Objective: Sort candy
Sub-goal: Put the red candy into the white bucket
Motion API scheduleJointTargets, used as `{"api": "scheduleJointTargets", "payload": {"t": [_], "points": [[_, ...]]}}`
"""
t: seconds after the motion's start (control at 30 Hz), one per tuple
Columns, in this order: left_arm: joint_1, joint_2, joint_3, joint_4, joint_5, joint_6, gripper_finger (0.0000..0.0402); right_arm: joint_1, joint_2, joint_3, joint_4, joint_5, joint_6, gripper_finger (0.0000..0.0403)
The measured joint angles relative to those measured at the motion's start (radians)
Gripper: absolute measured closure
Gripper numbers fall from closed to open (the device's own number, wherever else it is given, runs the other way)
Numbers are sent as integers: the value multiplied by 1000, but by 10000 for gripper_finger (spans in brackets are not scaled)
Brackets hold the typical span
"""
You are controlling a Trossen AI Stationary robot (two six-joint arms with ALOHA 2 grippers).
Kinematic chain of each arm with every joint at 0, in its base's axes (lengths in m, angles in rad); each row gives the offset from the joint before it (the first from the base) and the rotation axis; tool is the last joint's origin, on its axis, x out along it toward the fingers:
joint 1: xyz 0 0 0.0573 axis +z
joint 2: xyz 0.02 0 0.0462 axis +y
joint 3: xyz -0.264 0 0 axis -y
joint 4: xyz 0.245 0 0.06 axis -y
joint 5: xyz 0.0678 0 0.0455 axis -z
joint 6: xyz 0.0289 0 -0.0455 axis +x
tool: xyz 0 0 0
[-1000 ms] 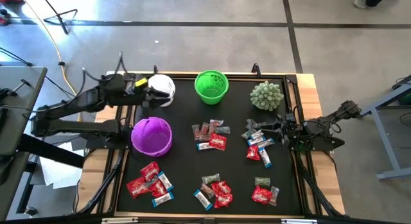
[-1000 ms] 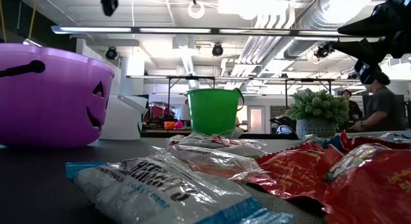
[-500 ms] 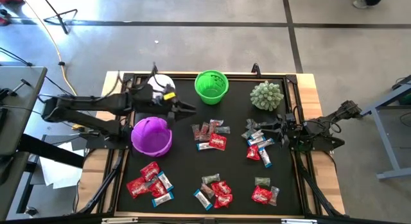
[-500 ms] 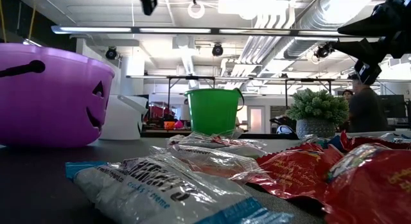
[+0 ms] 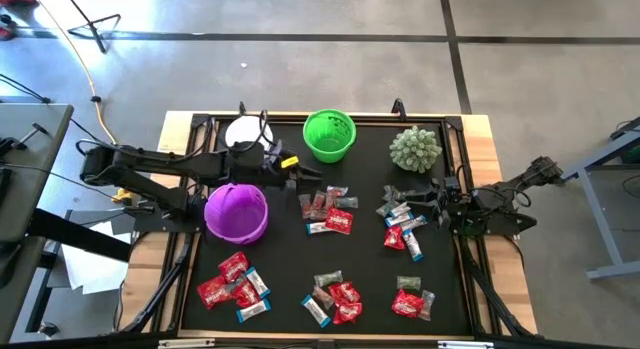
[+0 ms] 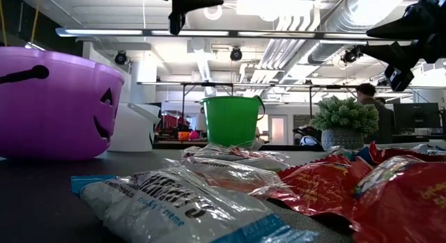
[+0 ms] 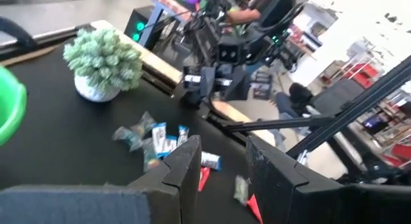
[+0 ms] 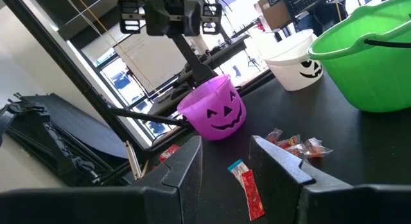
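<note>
Wrapped candy lies in several small piles on the black table top: a middle pile (image 5: 328, 211), a right pile (image 5: 400, 227) and three along the near edge, such as (image 5: 235, 287). My left gripper (image 5: 312, 174) is open and empty. It hangs high over the table between the purple cup (image 5: 237, 211) and the middle pile, and shows at the top of the low view (image 6: 178, 8). My right gripper (image 5: 398, 199) is open and waits above the right pile. A red candy (image 8: 247, 185) lies on the table ahead of its fingers.
A green cup (image 5: 329, 134) and a white cup (image 5: 245, 132) stand near the far edge, the white one partly under my left arm. A spiky pale-green ball in a pot (image 5: 415, 149) stands at the far right. A person (image 6: 366, 97) is in the room beyond.
My left gripper has swung from above the white cup toward the table's right and a little nearer. It now hangs past the purple cup, close to the middle candy pile. The candy and the cups have stayed in place.
</note>
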Motion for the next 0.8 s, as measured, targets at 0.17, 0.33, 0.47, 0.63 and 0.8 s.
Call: {"api": "scheduleJointTargets", "payload": {"t": [0.17, 0.33, 0.47, 0.63, 0.8], "points": [[0, 7, 0, -32, -8, 0, 288, 0, 0, 0, 0, 0, 0, 276], [0, 8, 0, -79, -33, -2, 282, 0, 0, 0, 0, 0, 0, 276], [0, 8, 0, -63, -36, -1, 258, 0, 0, 0, 0, 0, 0, 276], [0, 8, 0, -40, -32, 35, 241, 0, 0, 0, 0, 0, 0, 276], [0, 8, 0, -27, -40, 42, 240, 0, 0, 0, 0, 0, 0, 276]]}}
